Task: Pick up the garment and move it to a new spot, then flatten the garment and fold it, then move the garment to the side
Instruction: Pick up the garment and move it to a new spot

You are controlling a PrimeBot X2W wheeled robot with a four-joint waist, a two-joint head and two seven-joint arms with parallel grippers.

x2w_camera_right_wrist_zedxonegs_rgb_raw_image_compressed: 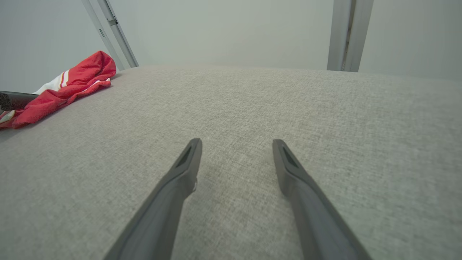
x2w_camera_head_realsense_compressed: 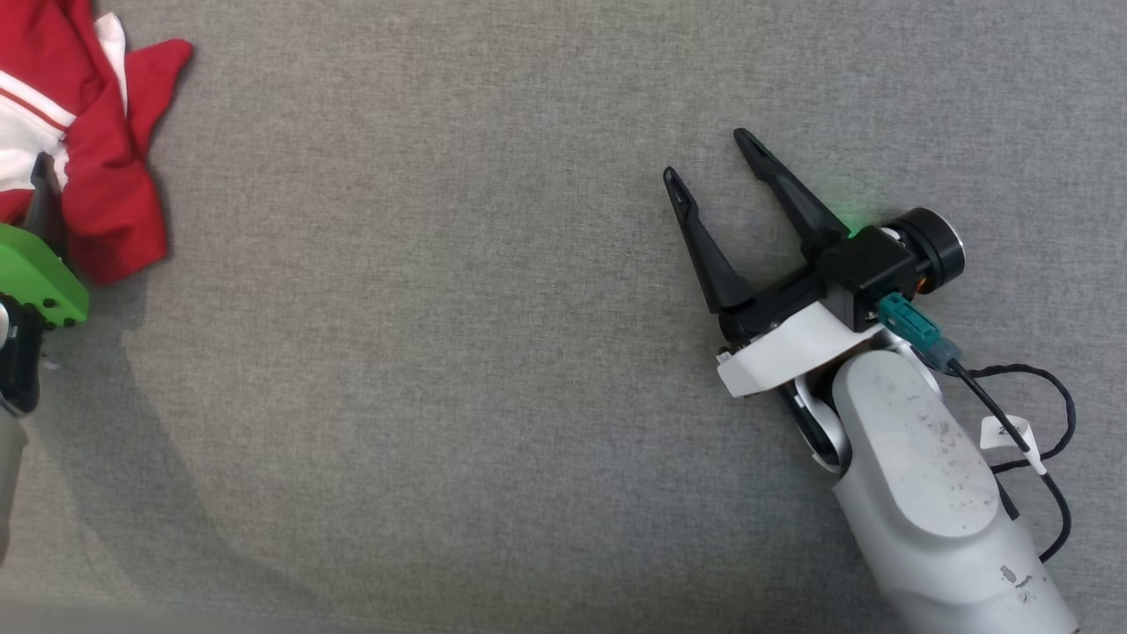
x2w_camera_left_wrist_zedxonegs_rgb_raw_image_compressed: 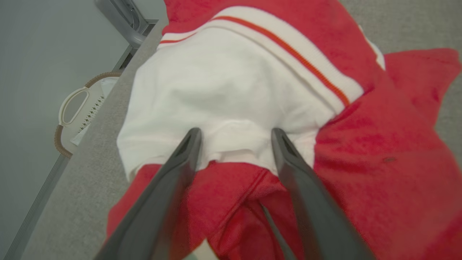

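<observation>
The garment [x2w_camera_head_realsense_compressed: 106, 167] is a red and white top with orange stripes, bunched in a heap at the table's far left corner; it also lies at the left in the right wrist view [x2w_camera_right_wrist_zedxonegs_rgb_raw_image_compressed: 68, 86]. In the left wrist view my left gripper [x2w_camera_left_wrist_zedxonegs_rgb_raw_image_compressed: 234, 135] stands open, its two dark fingers spread over the garment [x2w_camera_left_wrist_zedxonegs_rgb_raw_image_compressed: 231, 83], tips at the seam between white and red cloth. In the head view one left finger [x2w_camera_head_realsense_compressed: 46, 189] rises beside a green wrist part. My right gripper [x2w_camera_head_realsense_compressed: 706, 151] is open over bare table, far to the right of the garment, with nothing between its fingers [x2w_camera_right_wrist_zedxonegs_rgb_raw_image_compressed: 236, 142].
The grey fabric table [x2w_camera_head_realsense_compressed: 440, 352] spreads wide between the two arms. Its left edge runs close beside the garment, and a white basket [x2w_camera_left_wrist_zedxonegs_rgb_raw_image_compressed: 77, 115] with a brown rim sits on the floor below. Metal frame posts [x2w_camera_right_wrist_zedxonegs_rgb_raw_image_compressed: 346, 36] stand behind the table's far edge.
</observation>
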